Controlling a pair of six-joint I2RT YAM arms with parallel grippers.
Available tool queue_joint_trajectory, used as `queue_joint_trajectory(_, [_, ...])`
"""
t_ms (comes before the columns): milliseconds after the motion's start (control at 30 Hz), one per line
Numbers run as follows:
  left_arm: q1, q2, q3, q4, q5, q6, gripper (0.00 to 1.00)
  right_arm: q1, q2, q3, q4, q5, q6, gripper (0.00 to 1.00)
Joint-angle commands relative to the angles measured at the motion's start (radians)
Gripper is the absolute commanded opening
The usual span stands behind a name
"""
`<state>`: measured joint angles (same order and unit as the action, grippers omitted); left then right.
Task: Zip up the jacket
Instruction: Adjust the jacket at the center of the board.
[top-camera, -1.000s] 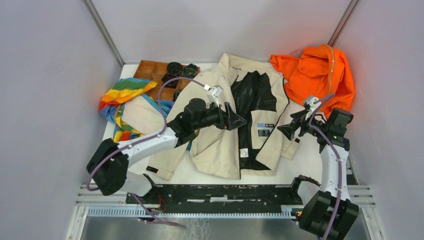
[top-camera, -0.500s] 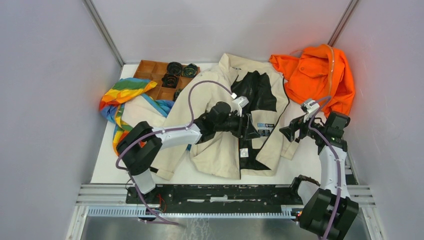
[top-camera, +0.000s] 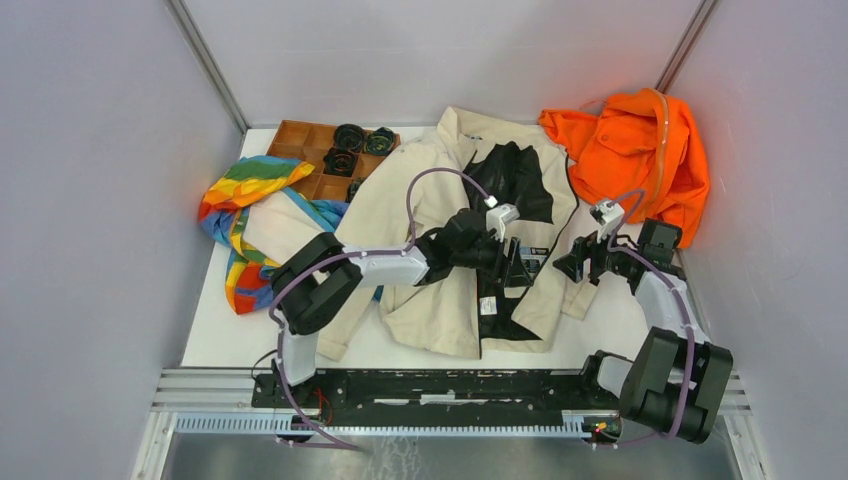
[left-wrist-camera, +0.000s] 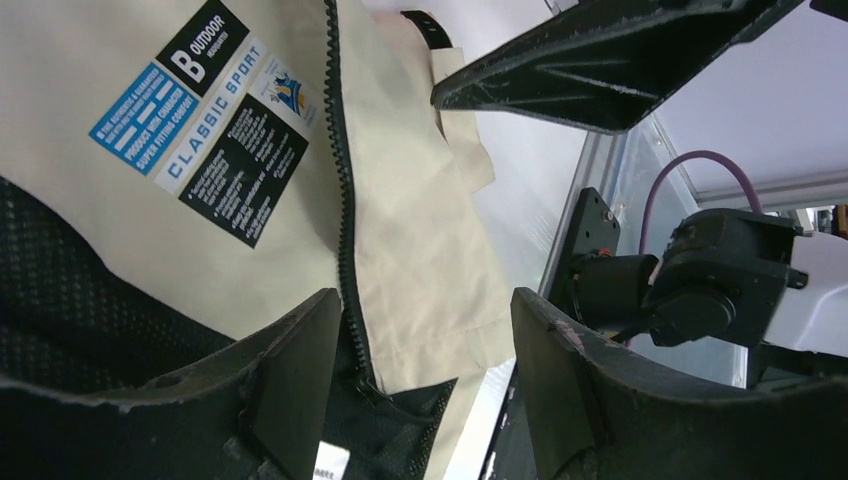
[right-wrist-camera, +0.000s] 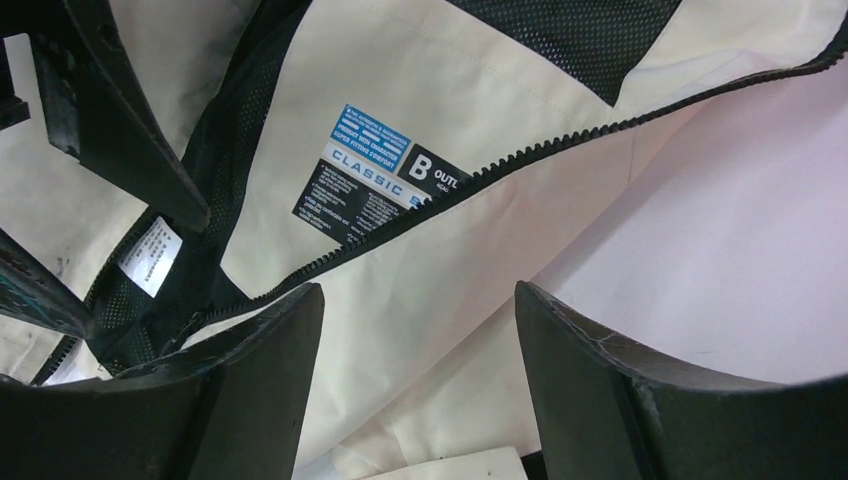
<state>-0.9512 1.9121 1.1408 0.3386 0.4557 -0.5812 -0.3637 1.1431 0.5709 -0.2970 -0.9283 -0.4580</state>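
Jacket lies unzipped mid-worktop, black lining up. L tool over jacket's zipper by the label, fingers apart, nothing btwn. R tool at that flap's outer edge, also apart, empty.

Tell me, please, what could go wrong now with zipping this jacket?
1. Both pincers are open over the same jacket flap. The left pincer and the right pincer are close and might collide.
2. The zipper lies beside the black lining, so a closing pincer may pinch lining too.
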Motion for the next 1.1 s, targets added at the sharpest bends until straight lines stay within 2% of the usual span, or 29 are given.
queue_joint_trajectory(0, [-0.006, 0.059, 0.086, 0.019, 0.035, 0.044, 0.70, 0.012, 0.034, -0.009, 0.050, 0.022, -0.007, 0.75])
queue_joint_trajectory(333, [-0.007, 0.178, 0.216, -0.062, 0.007, 0.056, 0.70, 0.014, 0.058, -0.014, 0.064, 0.024, -0.008, 0.62])
queue_joint_trajectory(633, [-0.007, 0.256, 0.274, -0.075, 0.083, 0.034, 0.67, 0.014, 0.052, -0.024, 0.072, 0.025, -0.011, 0.61])
queue_joint_trajectory(833, [-0.006, 0.287, 0.291, -0.072, 0.127, 0.017, 0.60, 0.014, 0.041, -0.026, 0.073, 0.018, -0.010, 0.61])
queue_joint_trajectory(1067, [-0.014, 0.302, 0.303, -0.050, 0.172, -0.010, 0.46, 0.013, 0.008, -0.028, 0.071, 0.006, -0.010, 0.61])
